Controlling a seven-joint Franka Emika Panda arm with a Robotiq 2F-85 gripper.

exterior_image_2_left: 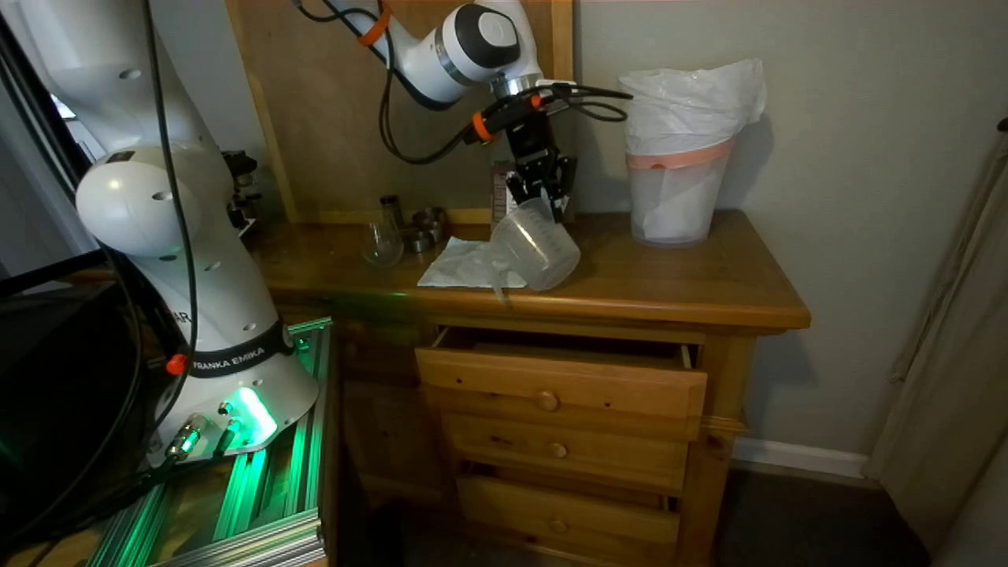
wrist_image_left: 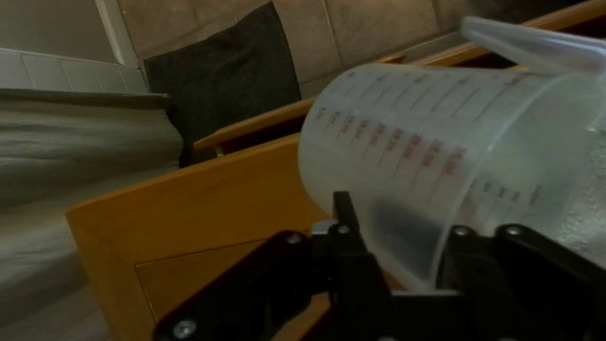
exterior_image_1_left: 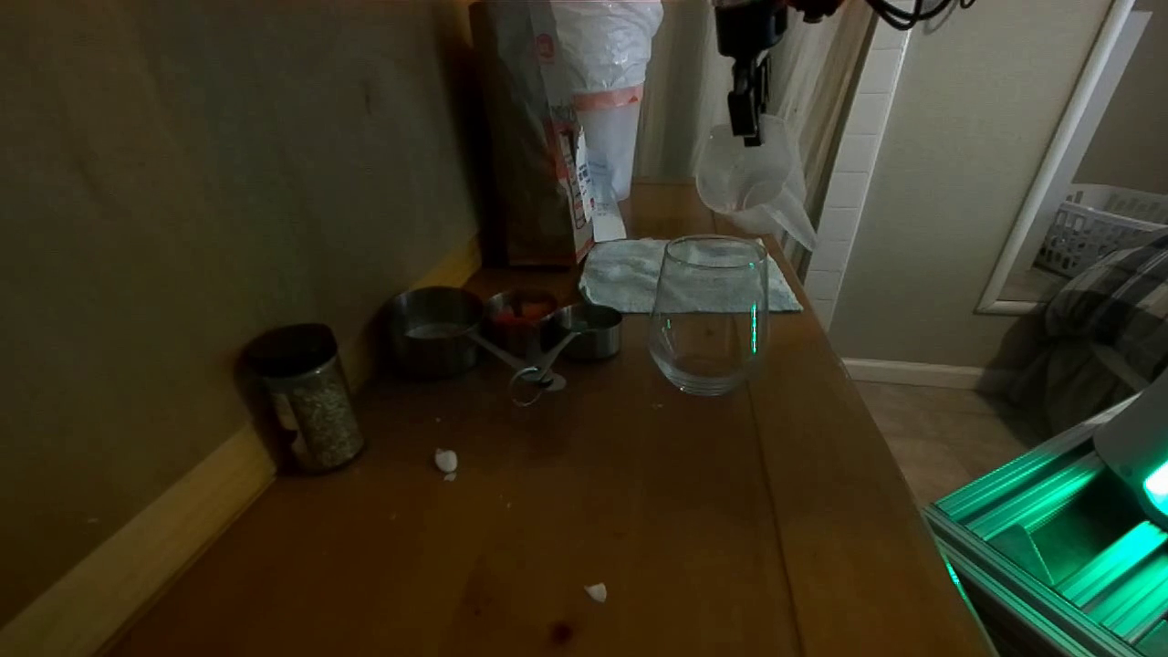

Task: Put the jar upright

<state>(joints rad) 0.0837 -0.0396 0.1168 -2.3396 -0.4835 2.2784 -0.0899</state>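
While the pincer (exterior_image_2_left: 539, 203) pinches its wall, the jar (wrist_image_left: 393, 123) hangs below, tilted, mouth rightward in the wrist view.

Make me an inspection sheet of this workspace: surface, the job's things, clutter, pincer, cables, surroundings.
Surface: wooden table, small white scraps on it.
Job's things: jar held tilted, not yet upright.
Clutter: glass, cloth, metal cups, bottle, bag, lined bin.
Pincer: closed on the jar's wall.
Cables: black, looping along the arm.
Surroundings: top drawer ajar; curtain beyond.
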